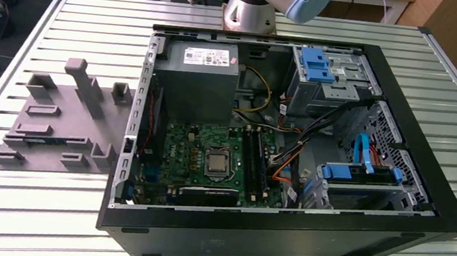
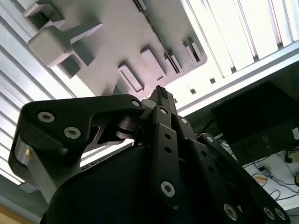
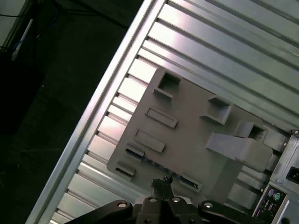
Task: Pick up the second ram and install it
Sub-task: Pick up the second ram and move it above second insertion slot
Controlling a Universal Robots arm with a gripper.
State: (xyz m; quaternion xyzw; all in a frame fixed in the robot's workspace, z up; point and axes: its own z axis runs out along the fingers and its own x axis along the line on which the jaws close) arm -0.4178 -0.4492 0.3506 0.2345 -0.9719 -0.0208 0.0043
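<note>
The table is ribbed bare metal, smooth and bright with glare. Beside the case, the holder plate is matt grey plastic. The case is matt black outside and dull grey sheet metal inside. Within it, the power supply is plain grey metal, the clips are glossy blue plastic, and the board is green. The gripper is matt black, its screws shiny metal.
</note>
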